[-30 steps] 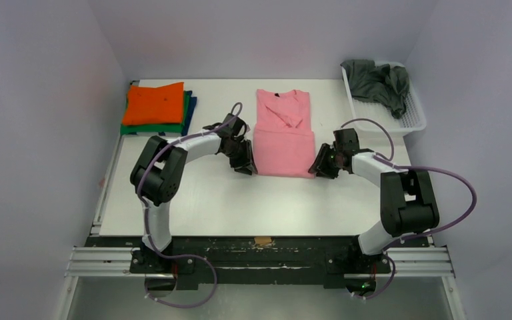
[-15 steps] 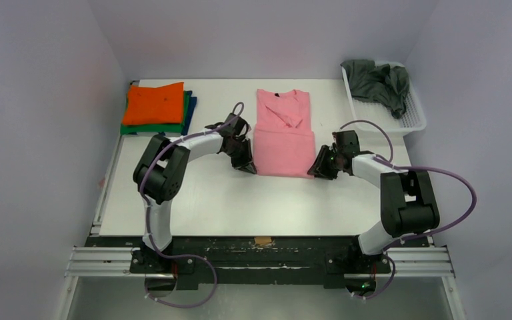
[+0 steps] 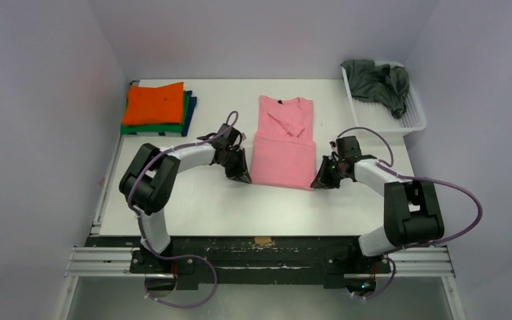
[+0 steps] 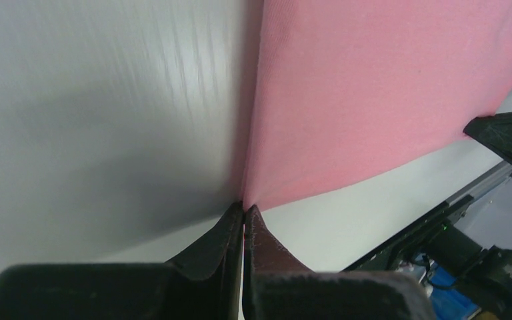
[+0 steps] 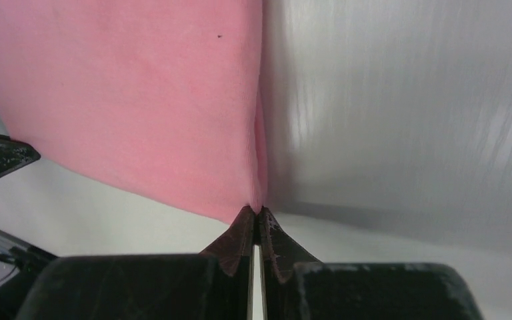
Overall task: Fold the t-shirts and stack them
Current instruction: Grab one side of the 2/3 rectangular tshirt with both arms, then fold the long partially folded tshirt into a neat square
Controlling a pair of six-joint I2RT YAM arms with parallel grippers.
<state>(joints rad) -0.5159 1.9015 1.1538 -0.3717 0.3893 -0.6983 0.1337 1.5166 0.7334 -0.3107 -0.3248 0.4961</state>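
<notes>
A salmon pink t-shirt [image 3: 283,143] lies partly folded in the middle of the table, collar at the far end. My left gripper [image 3: 243,177] is shut on its near left corner [image 4: 253,197]. My right gripper [image 3: 319,183] is shut on its near right corner [image 5: 257,197]. Both corners are pinched at the fingertips, low over the table. A bright orange t-shirt [image 3: 153,103] lies folded on top of a green one [image 3: 153,129] at the far left. A dark grey t-shirt [image 3: 377,83] lies crumpled in the white basket [image 3: 413,120].
A dark blue cloth edge [image 3: 191,110] shows at the right side of the folded stack. The basket stands at the far right corner. The white table [image 3: 193,200] ends at a black rail [image 3: 260,250] at the near edge.
Both grippers have moved toward the near edge, dragging the pink shirt's near hem with them. The shirt now sits lower on the table and its far end has shifted slightly right.
</notes>
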